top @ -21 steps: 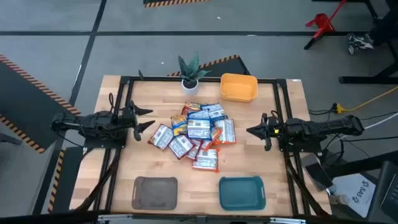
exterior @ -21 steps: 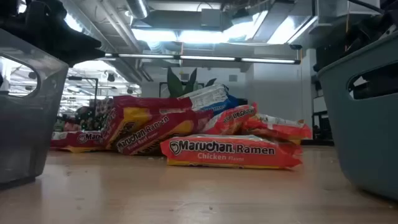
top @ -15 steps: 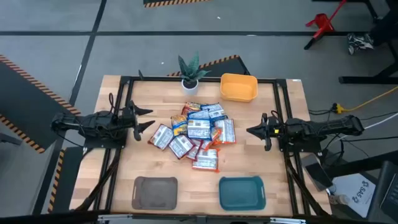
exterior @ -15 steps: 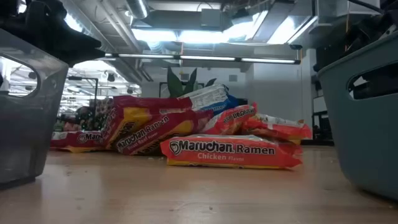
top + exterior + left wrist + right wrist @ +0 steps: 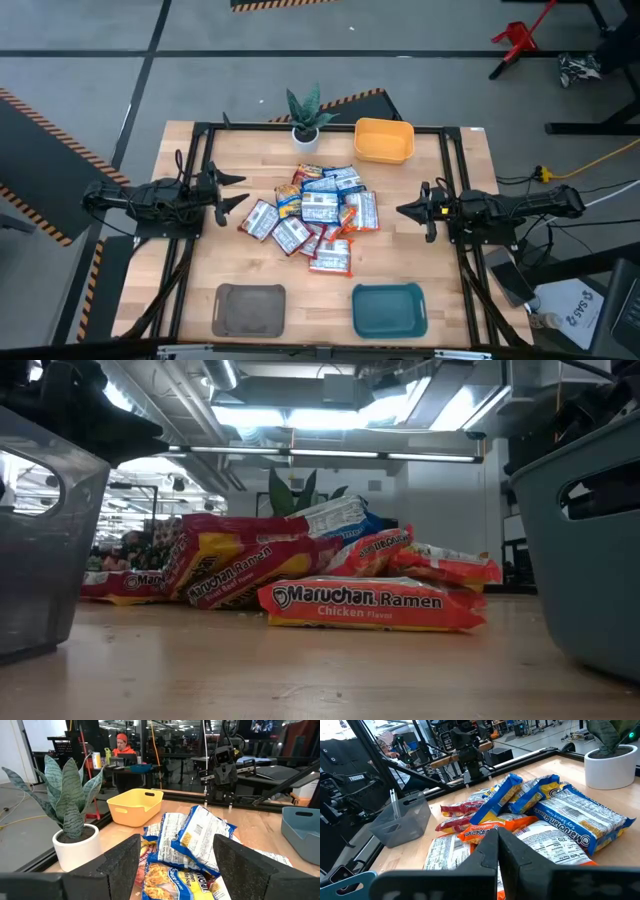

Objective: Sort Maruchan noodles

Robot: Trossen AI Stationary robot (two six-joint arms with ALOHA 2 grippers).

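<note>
Nothing has shifted over the last instants: the heap of Maruchan noodles [image 5: 315,212] lies mid-table untouched, so sorting has not begun. The left gripper [image 5: 232,191] waits beside it, fingers spread; the right gripper [image 5: 404,211] is pressed together, empty. The packets are flat, crinkly, glossy plastic rectangles; the yellow tray [image 5: 384,140] is smooth moulded plastic.

Red, blue, orange Maruchan noodles [image 5: 315,213]; yellow tray [image 5: 384,140].

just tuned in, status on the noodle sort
Left gripper open, right gripper shut, both empty, flanking the pile. Maruchan noodles heaped mid-table, none in trays. Nothing in the way.
</note>
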